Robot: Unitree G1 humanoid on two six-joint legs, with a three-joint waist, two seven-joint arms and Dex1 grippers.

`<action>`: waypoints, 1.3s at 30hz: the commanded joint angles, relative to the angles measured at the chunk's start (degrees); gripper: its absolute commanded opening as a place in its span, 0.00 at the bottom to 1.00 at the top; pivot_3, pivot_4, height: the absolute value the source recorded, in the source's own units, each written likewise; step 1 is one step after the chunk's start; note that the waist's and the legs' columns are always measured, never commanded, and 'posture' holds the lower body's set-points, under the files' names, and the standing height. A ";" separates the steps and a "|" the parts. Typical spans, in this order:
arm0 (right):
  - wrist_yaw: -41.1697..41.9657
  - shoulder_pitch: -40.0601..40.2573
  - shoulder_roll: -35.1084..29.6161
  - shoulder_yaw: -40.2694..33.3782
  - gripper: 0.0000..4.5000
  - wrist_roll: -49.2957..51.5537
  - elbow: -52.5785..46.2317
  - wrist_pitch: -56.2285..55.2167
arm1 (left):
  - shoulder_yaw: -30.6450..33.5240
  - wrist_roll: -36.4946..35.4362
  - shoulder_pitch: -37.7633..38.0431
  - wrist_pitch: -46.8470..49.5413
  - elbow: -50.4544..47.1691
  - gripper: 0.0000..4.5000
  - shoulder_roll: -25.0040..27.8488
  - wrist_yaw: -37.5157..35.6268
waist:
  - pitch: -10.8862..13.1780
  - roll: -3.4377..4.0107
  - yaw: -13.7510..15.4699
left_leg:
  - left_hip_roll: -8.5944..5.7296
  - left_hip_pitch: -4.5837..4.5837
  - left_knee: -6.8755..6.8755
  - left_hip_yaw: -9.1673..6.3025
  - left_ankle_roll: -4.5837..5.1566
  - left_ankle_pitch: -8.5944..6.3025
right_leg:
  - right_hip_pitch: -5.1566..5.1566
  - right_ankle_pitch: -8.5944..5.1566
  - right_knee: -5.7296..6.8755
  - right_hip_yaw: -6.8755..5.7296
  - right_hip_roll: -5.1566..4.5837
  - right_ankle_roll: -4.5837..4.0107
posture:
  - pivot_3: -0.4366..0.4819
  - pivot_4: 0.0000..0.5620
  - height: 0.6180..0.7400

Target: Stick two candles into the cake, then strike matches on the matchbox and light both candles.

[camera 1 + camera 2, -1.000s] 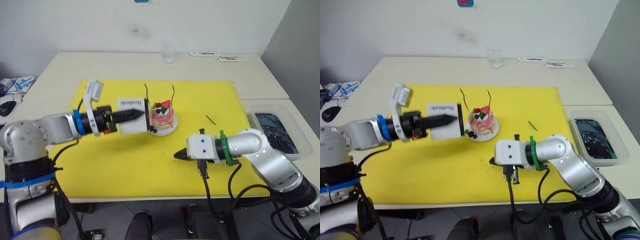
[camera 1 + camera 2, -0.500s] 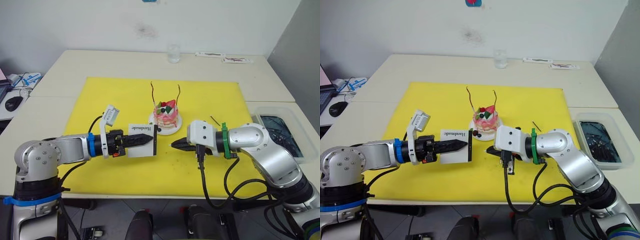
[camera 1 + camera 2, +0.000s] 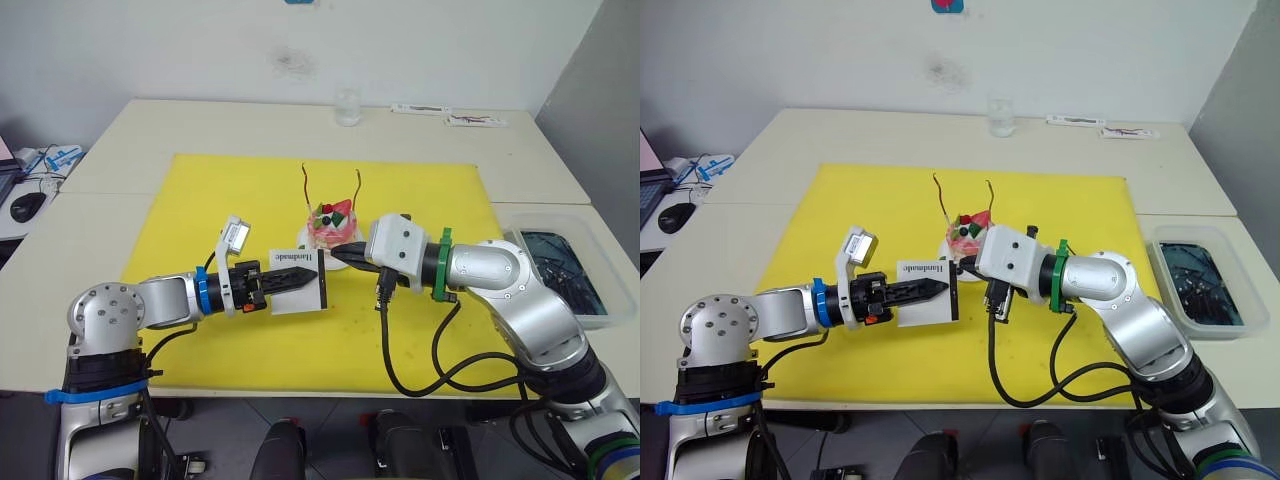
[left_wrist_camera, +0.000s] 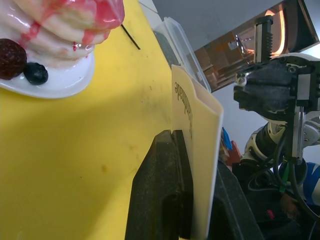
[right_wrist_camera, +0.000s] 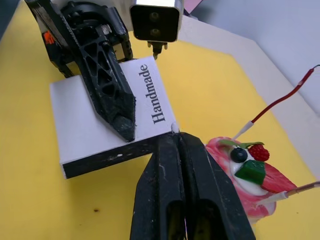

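**Matchbox Held Before Cake, Right Jaws at Its Striking Edge**

The left gripper (image 3: 300, 281) has its jaws clenched flat on the flat white rectangular matchbox (image 3: 297, 283), which bears the dark lettering "Handmade" on its face and a black striking strip along the edge turned toward the cake. The box is carried just above the yellow mat (image 3: 200, 200), in front of the cake and slightly to its left. In the left wrist view the black fingers (image 4: 160, 195) press both faces of the box.

Next comes the small round pink-and-white cake (image 3: 330, 226), topped with a red strawberry, dark berries and green leaves, standing on a small white plate (image 4: 55, 85) near the mat's centre. Two thin reddish-brown wiry candles (image 3: 307, 188) with curved tips stand upright in it, one on each side of the topping.

The right gripper (image 3: 343, 254) sits just in front of the cake, its jaws clenched together with the tip reaching the matchbox's striking edge. In the right wrist view a small pale tip (image 5: 174, 128) shows at the very end of the closed fingers (image 5: 172, 185), touching the box; what it belongs to cannot be told.

One short dark straight match (image 4: 129, 36) lies loose on the mat to the right of the cake.

At the far right, a clear plastic tray (image 3: 590, 265) rests on the pale surface (image 3: 200, 125) beside the mat.
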 commanded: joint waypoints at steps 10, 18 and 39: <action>-0.14 3.19 -1.57 2.27 0.00 -6.37 1.15 -12.72 | 1.63 -3.17 -0.94 1.07 2.47 0.00 0.42 0.34 | 0.00 0.00 -0.01 | 0.00 0.01 0.00 0.00 0.00 0.00 | 0.00 0.00 0.02 0.00 0.00 0.00 | 0.48 0.27 1.00; 0.45 3.67 -1.17 3.23 0.00 -7.93 2.13 -14.74 | 1.17 -3.09 -0.77 1.28 2.34 0.00 0.33 -0.22 | 0.00 0.00 0.03 | 0.00 0.01 0.01 0.00 0.00 0.00 | 0.00 0.00 0.02 0.00 0.00 0.00 | 0.48 0.27 1.00; 1.85 2.54 1.04 4.19 0.00 -10.93 5.45 -18.34 | 0.52 -2.20 -0.71 1.03 2.08 0.00 -0.12 -0.83 | 0.00 0.00 0.33 | 0.00 0.02 0.01 0.00 -0.01 0.00 | 0.00 0.00 0.02 0.00 0.00 0.00 | 0.48 0.27 1.00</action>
